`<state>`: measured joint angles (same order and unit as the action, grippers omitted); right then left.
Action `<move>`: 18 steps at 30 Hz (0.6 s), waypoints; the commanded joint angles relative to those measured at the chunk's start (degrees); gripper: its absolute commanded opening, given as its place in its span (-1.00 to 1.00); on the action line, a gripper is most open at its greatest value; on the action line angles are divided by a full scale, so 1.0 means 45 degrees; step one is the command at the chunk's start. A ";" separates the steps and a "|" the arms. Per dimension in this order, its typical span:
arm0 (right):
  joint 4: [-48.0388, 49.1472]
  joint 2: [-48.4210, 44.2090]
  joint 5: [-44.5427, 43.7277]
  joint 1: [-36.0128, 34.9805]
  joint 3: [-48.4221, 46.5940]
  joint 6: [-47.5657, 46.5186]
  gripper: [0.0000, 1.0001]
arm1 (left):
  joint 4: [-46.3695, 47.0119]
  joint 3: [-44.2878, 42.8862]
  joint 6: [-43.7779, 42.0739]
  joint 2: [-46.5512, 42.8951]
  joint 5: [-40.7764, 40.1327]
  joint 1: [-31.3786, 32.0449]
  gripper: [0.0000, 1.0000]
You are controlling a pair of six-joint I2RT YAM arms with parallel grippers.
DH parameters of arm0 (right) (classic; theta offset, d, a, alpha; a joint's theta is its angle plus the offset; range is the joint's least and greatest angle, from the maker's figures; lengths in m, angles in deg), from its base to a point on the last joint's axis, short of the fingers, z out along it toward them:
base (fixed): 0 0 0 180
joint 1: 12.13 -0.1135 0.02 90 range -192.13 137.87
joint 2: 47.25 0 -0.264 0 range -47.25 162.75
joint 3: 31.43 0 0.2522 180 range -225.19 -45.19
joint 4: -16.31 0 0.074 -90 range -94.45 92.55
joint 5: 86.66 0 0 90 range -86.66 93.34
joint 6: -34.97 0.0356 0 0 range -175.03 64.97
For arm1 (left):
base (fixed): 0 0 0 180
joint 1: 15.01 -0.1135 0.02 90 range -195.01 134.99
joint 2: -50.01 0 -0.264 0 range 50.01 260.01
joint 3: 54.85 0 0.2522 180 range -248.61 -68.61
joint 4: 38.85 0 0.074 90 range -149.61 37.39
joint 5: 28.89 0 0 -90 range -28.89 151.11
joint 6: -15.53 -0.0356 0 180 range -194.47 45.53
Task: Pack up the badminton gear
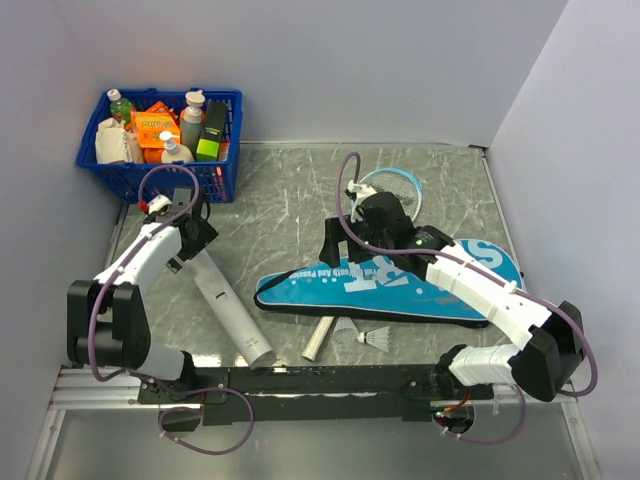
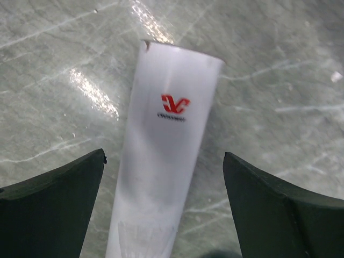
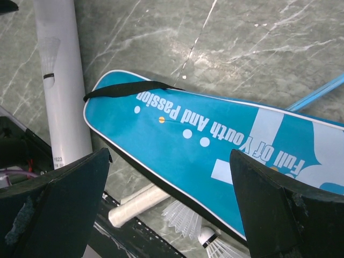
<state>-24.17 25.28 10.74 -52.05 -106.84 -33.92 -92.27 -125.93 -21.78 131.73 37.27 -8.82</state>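
The long white tube lies on the table at left; a shuttlecock shows faintly inside it in the left wrist view. My left gripper is open over the tube's far end, fingers either side. The teal cover lies across the middle over the racket, whose light-blue head and white handle stick out. Two white shuttlecocks lie beside the handle. My right gripper is open above the cover's narrow end; the tube, handle and shuttlecocks show below it.
A blue plastic basket of bottles and boxes stands at the back left corner, just behind the left gripper. Walls close in the table at left, back and right. The arm bases and rail run along the near edge.
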 commanded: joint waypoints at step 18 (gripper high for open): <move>0.0449 0.1147 0.0661 -0.0230 -0.0305 -0.0315 1.00 | 0.3031 0.0862 -0.0771 0.2506 0.1195 -0.0908 0.94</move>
<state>-23.65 29.81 13.38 -52.56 -106.86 -34.54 -81.89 -123.15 -24.34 143.05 41.12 -12.84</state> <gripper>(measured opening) 0.998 0.966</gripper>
